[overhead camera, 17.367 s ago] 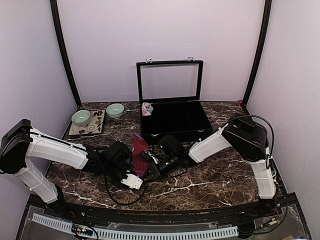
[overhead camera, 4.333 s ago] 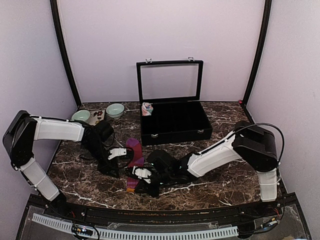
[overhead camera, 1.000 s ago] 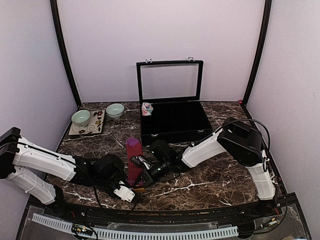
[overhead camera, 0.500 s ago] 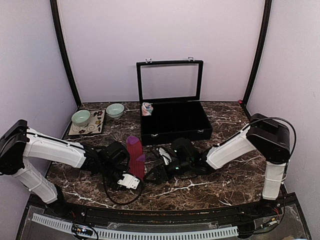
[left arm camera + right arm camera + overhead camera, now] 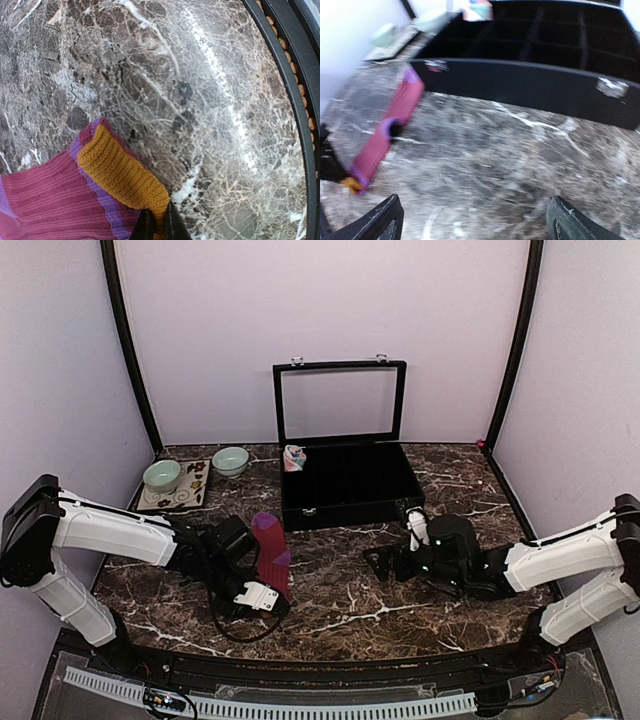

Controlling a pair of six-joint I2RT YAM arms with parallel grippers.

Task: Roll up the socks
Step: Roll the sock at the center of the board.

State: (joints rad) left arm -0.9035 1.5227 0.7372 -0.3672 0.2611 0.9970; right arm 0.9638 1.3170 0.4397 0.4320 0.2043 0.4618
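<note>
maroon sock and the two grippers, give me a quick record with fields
maroon sock: stretched out lengthways on the marble table, orange cuff at the end nearest the arm bases
left gripper: shut on the orange cuff
right gripper: open, holding nothing, apart from the sock
salmon-pink sock: bundled at the far left corner of the black case
black case: lid up

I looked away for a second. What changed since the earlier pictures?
The right gripper opened its jaws, let go of the maroon sock and pulled back to the right. The left gripper stays shut on its orange cuff. The pink sock and black case have not moved.
</note>
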